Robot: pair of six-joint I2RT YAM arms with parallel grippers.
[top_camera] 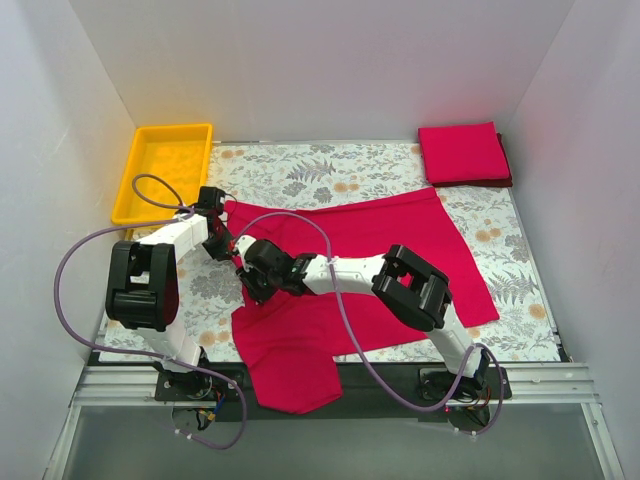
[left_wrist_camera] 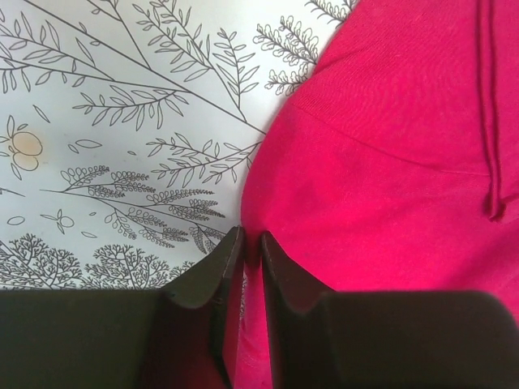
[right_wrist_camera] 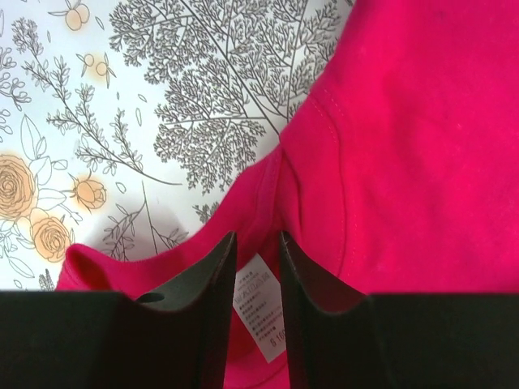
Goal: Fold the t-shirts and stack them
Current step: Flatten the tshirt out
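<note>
**Floral surface, two grippers at one red shirt**

White walls are boxing in the floral surface (top_camera: pixel 300 165) where both arms are working. The left gripper (left_wrist_camera: pixel 251 237) is pinching the outer edge of the spread t-shirt (top_camera: pixel 380 235), its fingers pressed almost together right where red cloth is giving way to bare print. Just beside it, the right gripper (right_wrist_camera: pixel 258 237) is slightly open over the collar, its fingers narrowly apart with cloth and the white neck tag (right_wrist_camera: pixel 261 304) sitting between them.

The left bite is looking shallow. On a lift, it is likely to be slipping off the very edge, and the right gripper may be catching little more than the tag when it closes. The grippers are also working so close together that a careless swing is risking a knock between them.

Behind the right gripper, its purple cable (top_camera: pixel 340 310) is arching above the shirt and could be dragging the cloth along if it sags. Nearer the bases, one sleeve (top_camera: pixel 295 380) is hanging over the surface's edge, its weight pulling against any fold.

Well beyond the right gripper, the folded t-shirts (top_camera: pixel 462 153) are waiting in the far corner. A yellow tray (top_camera: pixel 128 185) is sitting beyond the left gripper, outside the working path.
</note>
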